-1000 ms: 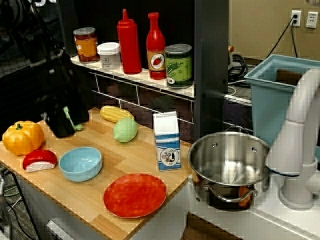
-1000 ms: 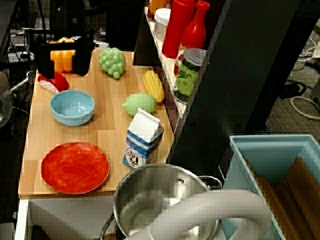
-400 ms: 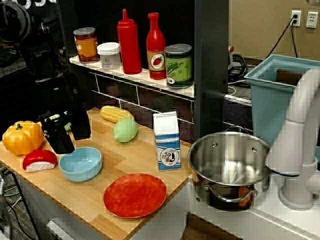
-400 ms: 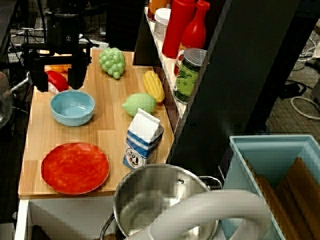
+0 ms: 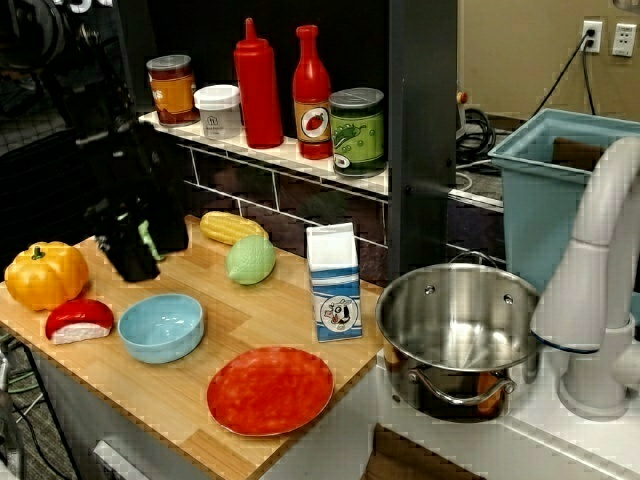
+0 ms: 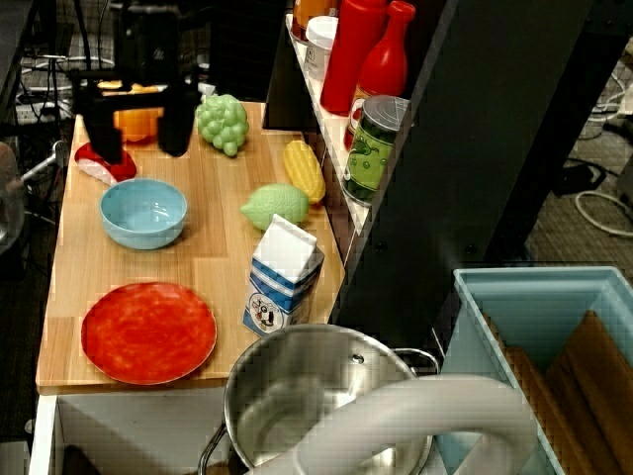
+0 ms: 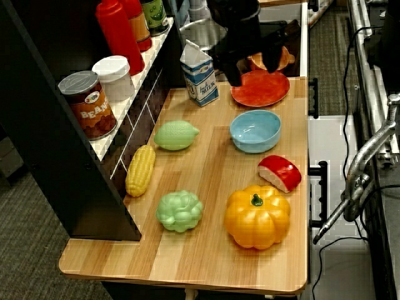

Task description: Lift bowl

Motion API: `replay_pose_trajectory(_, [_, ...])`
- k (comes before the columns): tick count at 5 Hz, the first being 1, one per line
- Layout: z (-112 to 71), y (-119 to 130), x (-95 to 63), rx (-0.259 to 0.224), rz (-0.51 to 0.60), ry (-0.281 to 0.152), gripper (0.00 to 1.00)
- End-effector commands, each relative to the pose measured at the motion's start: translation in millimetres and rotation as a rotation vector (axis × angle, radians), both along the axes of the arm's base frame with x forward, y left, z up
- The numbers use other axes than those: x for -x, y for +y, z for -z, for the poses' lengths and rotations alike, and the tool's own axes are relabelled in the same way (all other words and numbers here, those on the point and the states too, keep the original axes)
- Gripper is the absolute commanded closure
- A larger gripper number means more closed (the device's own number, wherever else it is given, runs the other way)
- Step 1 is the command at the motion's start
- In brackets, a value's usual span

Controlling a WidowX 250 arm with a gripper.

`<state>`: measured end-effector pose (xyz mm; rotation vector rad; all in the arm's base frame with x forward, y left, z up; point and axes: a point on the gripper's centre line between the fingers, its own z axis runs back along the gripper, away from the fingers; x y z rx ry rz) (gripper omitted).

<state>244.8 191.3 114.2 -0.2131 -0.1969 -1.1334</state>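
- The bowl (image 5: 160, 326) sits upright and empty on the wooden counter (image 5: 290, 310), free on all sides, so its rim is open to a grasp from above.
- Nearest the front edge, the red plate (image 5: 270, 390) lies to the bowl's right, apart from it (no obstacle to a straight lift).
- Just left of the bowl lies a red-and-white wedge (image 5: 79, 320), close enough that a finger coming down on that side could nudge it.
- The gripper (image 6: 135, 124) hangs above the bowl with its two dark fingers (image 6: 175, 127) spread apart and nothing between them.
- Farther back from the bowl: orange pumpkin (image 5: 45, 274), green lime (image 5: 250, 260), corn (image 5: 230, 227), milk carton (image 5: 333, 283).
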Motion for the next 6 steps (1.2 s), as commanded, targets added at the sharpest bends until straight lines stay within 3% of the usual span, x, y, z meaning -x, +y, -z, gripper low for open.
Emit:
replay_pose_trajectory(1, [-13.3, 45, -28.7, -0.092, -0.041, -0.127, 0.00])
replay_pose_trajectory(3, [-3.2, 69, -27.2, -0.130, -0.059, -0.184, 0.00])
replay_pose_trajectory(4, [3.3, 67, -23.7, -0.124, -0.075, -0.180, 0.00])
replay_pose_trajectory(5, [6.4, 67, -24.8, -0.095, -0.109, -0.174, 0.00])
replay_pose_trajectory(6, [15.0, 61, -23.8, -0.038, -0.180, -0.158, 0.00])
